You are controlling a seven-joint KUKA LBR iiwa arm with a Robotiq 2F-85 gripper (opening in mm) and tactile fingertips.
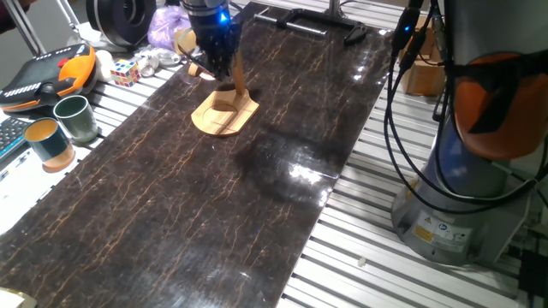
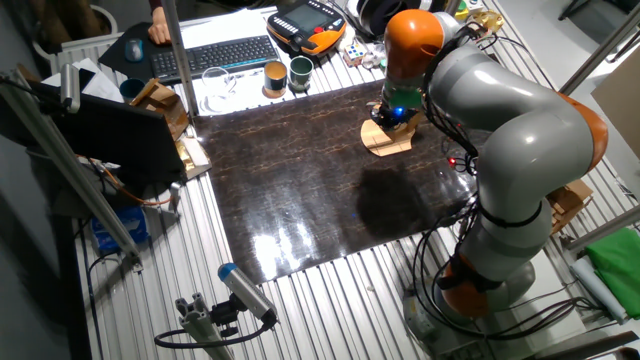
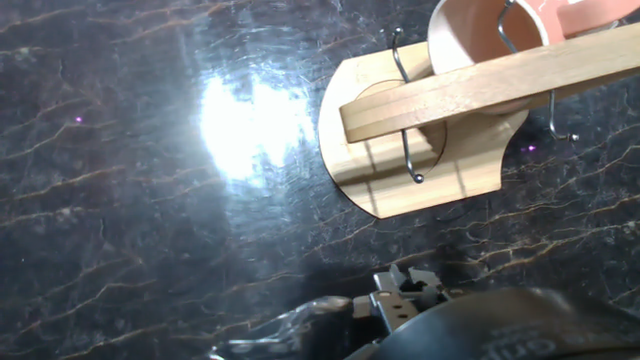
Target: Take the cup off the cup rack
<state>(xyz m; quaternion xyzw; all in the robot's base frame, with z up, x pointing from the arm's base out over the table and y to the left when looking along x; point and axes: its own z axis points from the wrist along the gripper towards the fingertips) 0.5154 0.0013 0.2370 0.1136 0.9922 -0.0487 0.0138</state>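
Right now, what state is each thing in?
cup: hanging on the rack, mouth toward the hand camera.
cup rack: upright on the dark mat.
tool: down at the rack; open or shut unclear.
green cup: upright, off the mat.

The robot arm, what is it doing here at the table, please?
The arm has its tool down at the wooden rack on the dark table. The pink cup is on the rack, close behind its arm in the hand view, so it is not yet taken off. The tool does not yet grip the cup. A green cup and a teal cup stand aside, untouched.
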